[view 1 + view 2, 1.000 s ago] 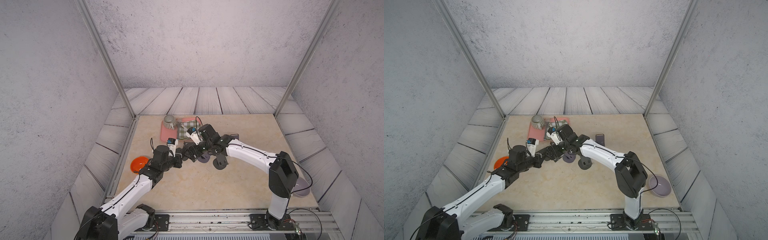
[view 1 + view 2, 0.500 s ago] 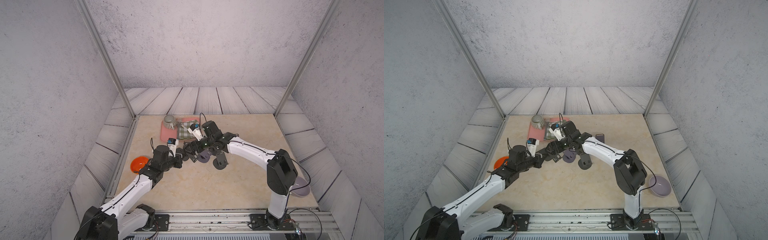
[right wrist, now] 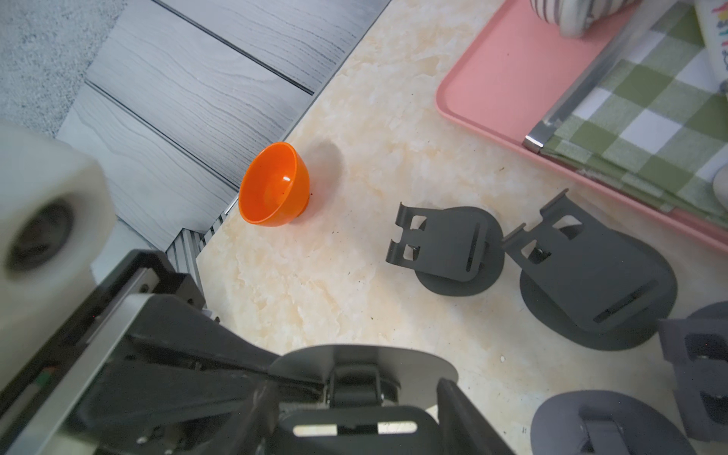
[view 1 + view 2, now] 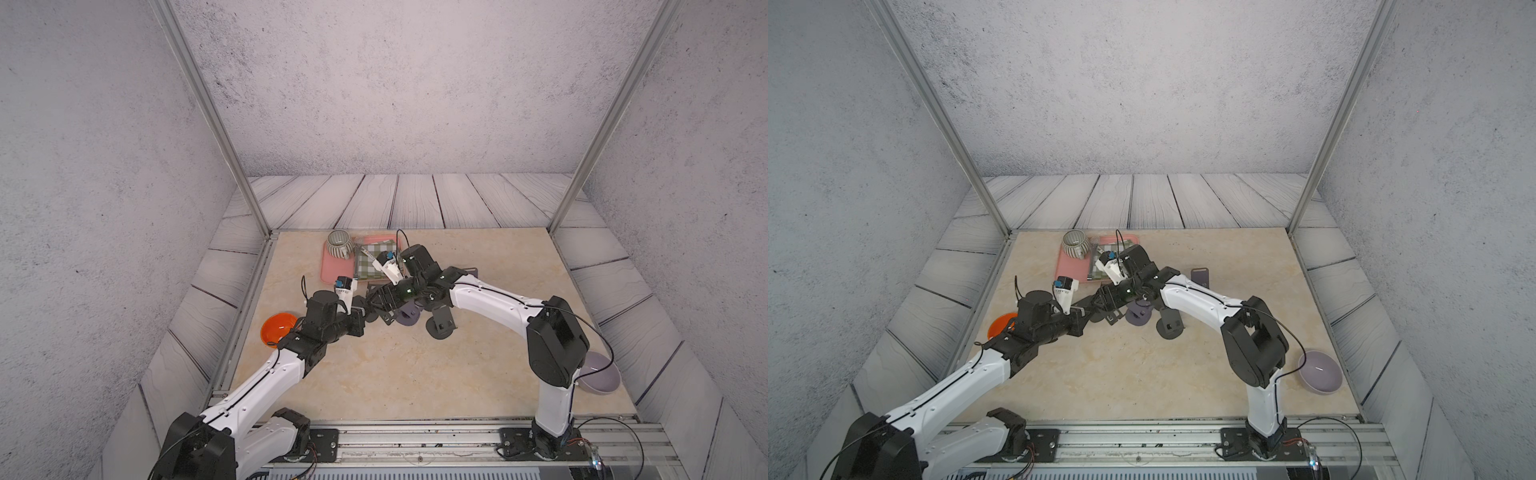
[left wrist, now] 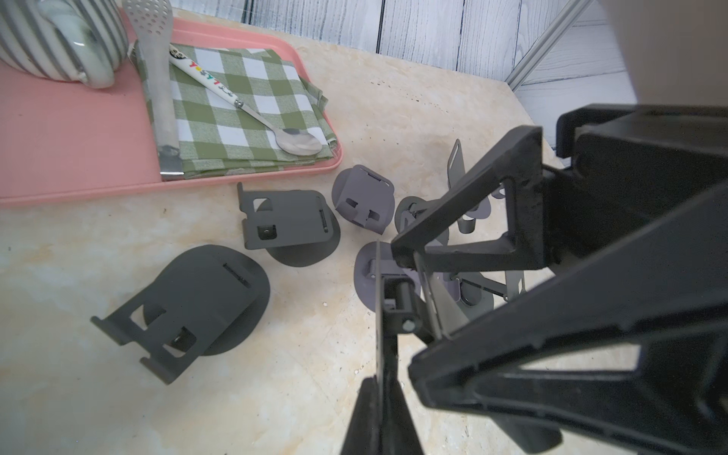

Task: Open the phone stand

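— The tray (image 5: 78, 130) is showing pink, and the cloth (image 5: 236, 118) on it is showing green-and-white checks.
— The mug (image 5: 59, 35) is wearing grey-and-white stripes. The orange bowl (image 3: 272, 185) is glowing bright; the lilac bowl (image 4: 1318, 372) is looking pale.
— The held phone stand (image 3: 354, 358) is looking dark grey, matching the loose dark stands (image 5: 197, 303). The purple-grey stands (image 5: 362, 197) are looking duskier. The tabletop (image 4: 395, 374) is showing cream marbling.

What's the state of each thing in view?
phone stand, held, leaves at narrow angle
left gripper, shut on phone stand
right gripper, jaws astride it, grip unclear
dark stand by tray, folded flat, set down
other dark stand, folded flat, set down
orange bowl, upright, empty
mug, upright on tray
napkin, folded
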